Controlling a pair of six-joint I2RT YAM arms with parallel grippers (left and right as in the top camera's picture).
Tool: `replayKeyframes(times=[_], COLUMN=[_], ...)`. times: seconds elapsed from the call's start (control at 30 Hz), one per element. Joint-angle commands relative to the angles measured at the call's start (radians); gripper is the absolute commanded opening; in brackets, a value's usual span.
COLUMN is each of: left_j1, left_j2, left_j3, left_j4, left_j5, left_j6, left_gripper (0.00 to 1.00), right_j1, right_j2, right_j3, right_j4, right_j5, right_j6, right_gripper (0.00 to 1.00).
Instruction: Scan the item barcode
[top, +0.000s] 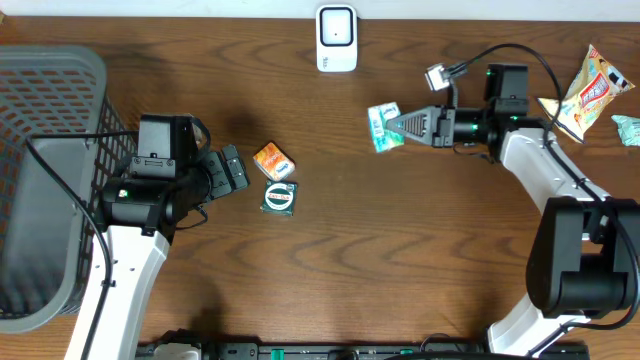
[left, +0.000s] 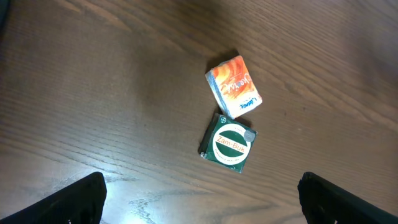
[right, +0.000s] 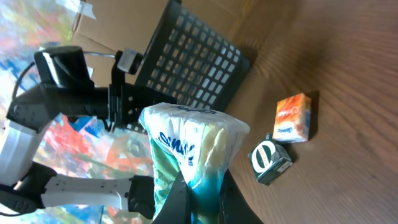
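Observation:
My right gripper (top: 396, 125) (right: 202, 186) is shut on a green-and-white soft packet (top: 382, 127) (right: 186, 140), holding it off the table, below and to the right of the white scanner (top: 336, 38) at the back edge. No barcode shows on the packet. My left gripper (top: 235, 170) (left: 202, 202) is open with nothing between its fingers, just left of an orange box (top: 273, 160) (left: 234, 86) and a green Zam-Buk box (top: 279, 197) (left: 228, 142) lying on the wood.
A grey mesh basket (top: 50, 150) (right: 193, 62) stands at the left edge. An orange-and-white snack bag (top: 592, 90) and a teal packet (top: 628, 128) lie at the far right. The orange box (right: 292, 117) and green box (right: 270, 160) also show in the right wrist view.

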Motion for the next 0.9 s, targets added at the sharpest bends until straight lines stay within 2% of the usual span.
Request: replayKeyframes(times=[0.0, 0.13, 0.33, 0.43, 0.67, 0.87], left_j1=[0.006, 0.006, 0.006, 0.006, 0.006, 0.006], left_j2=[0.002, 0.002, 0.002, 0.002, 0.002, 0.002], left_j3=[0.009, 0.009, 0.009, 0.009, 0.009, 0.009], left_j4=[-0.003, -0.003, -0.003, -0.003, -0.003, -0.003], left_j5=[-0.013, -0.013, -0.013, -0.013, -0.013, -0.013], left_j6=[0.003, 0.003, 0.003, 0.003, 0.003, 0.003], left_gripper=[0.98, 0.97, 0.98, 0.98, 0.98, 0.98], right_j1=[0.043, 0.088, 0.179, 0.218, 0.275, 0.340], right_j2=[-0.006, -0.006, -0.006, -0.006, -0.006, -0.006], right_j3=[0.004, 0.004, 0.004, 0.006, 0.075, 0.098], right_j4=[-0.002, -0.050, -0.222, -0.272, -0.341, -0.288], right_j5=[0.030, 0.193, 0.726, 0.930, 1.312, 1.570], right_j6=[-0.021, -0.021, -0.021, -0.024, -0.118, -0.355], right_gripper=[0.01, 0.01, 0.01, 0.01, 0.01, 0.01])
